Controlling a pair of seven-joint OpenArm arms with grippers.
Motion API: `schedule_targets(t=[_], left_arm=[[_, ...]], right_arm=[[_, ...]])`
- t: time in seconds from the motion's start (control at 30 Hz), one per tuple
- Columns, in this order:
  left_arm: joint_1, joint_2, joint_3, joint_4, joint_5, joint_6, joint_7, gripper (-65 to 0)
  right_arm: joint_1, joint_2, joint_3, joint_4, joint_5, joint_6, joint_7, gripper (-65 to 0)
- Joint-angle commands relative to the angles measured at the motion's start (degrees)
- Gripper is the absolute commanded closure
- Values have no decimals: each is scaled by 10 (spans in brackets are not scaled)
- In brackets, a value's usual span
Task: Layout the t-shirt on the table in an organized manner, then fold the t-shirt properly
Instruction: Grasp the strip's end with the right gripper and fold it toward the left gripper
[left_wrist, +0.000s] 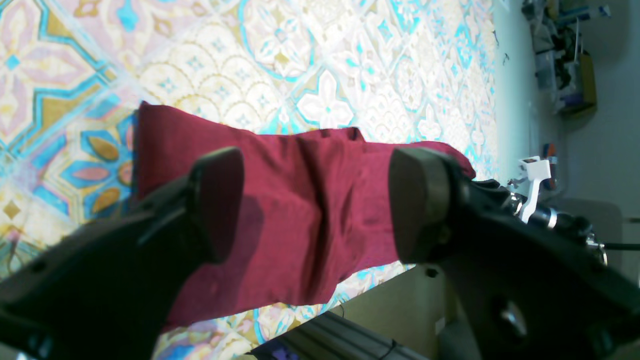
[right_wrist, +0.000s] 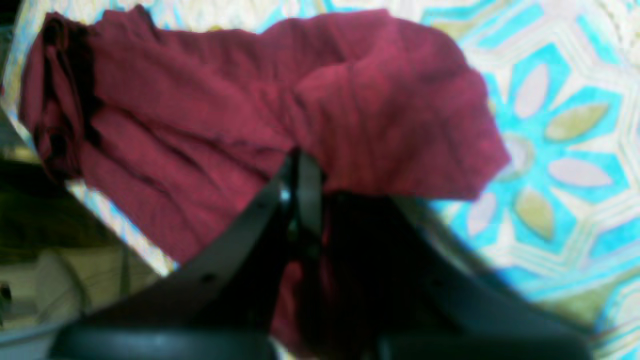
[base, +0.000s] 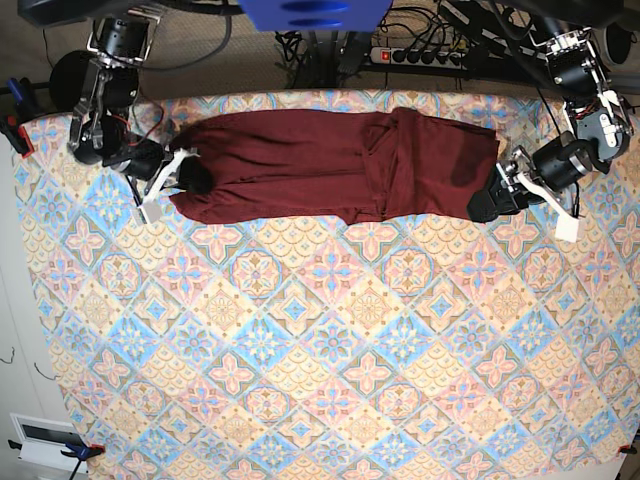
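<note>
The maroon t-shirt (base: 330, 165) lies stretched sideways along the far part of the patterned table (base: 320, 340), bunched and creased near its middle. In the base view my right gripper (base: 192, 178) sits at the shirt's left end. The right wrist view shows its fingers pressed together on a fold of the t-shirt (right_wrist: 210, 110), right gripper (right_wrist: 300, 172) shut. My left gripper (base: 488, 205) hovers at the shirt's right end. From the left wrist camera its two dark fingers (left_wrist: 220, 200) stand wide apart over the t-shirt (left_wrist: 310, 200), left gripper (left_wrist: 320, 202) open and holding nothing.
The table's far edge (left_wrist: 385, 280) runs just behind the shirt, with a power strip (base: 430, 55) and cables beyond it. A clamp (base: 15, 130) grips the left edge. A white box (base: 45, 440) lies off the near left corner.
</note>
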Motion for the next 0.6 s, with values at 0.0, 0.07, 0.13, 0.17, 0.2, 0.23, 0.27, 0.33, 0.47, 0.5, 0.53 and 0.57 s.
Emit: schedule_targets(t=[0.0,0.07,0.13,0.17,0.2,0.23,0.27,0.33,0.47,0.5,0.53,0.57], left_arm=[[-4,-10,-5,10,-13,-1,-8,-418],[-4,-10,-5,10,-13,-1,-8,-418],[-4,-10,-5,10,-13,-1,-8,-418],[-4,-10,-5,10,-13,-1,-8,-418],[-4,-10,-5,10,-13,-1,-8,-417],[-4,-10,-5,10,-13,-1,-8,-417],[-4,-10,-5,10,-13,-1,-8,-417],[-4,-10,-5,10,-13,-1,-8,-417],[-4,-10,-5,10,-13,-1,-9,-417],[-4,-10,-5,10,-13,-1,-9,-417],[-4,-10,-5,10,-13,-1,-9,-417],[-4,-10,-5,10,-13,-1,-9,-417]], right_arm=[[24,15,3,7,-3,2,14,-2],[39,16,4,0,-37,2,16,-2],[53,16,4,-8,-79,2,18,-2],[61,16,5,-9,-103,2,18,-2],[67,16,9,-9,-122,2,18,-2],[73,16,14,-9,-135,2,18,-2],[79,16,19,-9,-145,2,18,-2],[86,16,28,-9,-160,2,18,-2],[105,16,45,-5,-172,2,18,-2],[107,16,46,-3,-170,2,17,-2],[106,16,45,-2,-170,2,17,-2],[106,16,43,5,-170,2,17,-2]])
